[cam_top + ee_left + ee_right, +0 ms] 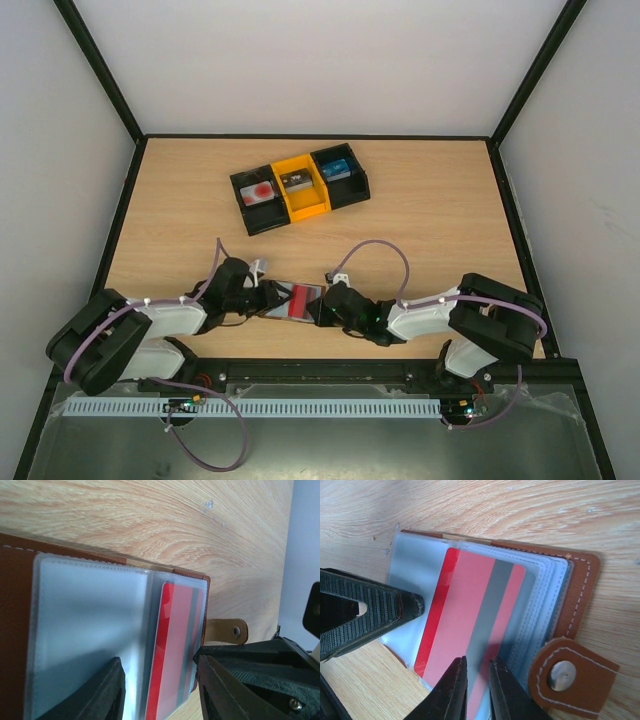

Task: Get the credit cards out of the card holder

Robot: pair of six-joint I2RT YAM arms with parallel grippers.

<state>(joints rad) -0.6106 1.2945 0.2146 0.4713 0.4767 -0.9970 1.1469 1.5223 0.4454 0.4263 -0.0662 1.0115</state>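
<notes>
The brown card holder lies open on the table between both arms, its clear pockets facing up. A red-pink credit card with a grey stripe sits in the pocket page by the snap tab. My left gripper is beside that card, open. One of its fingers rests on the clear pocket and the other stands at the card's left edge. My right gripper hovers over the card's near end, its jaws a narrow gap apart with the grey stripe showing between them.
A three-part tray, black with a yellow middle, stands at the back of the table. A whitish card with a red round mark lies in its left compartment, and other cards lie in the other two. Black frame posts edge the table.
</notes>
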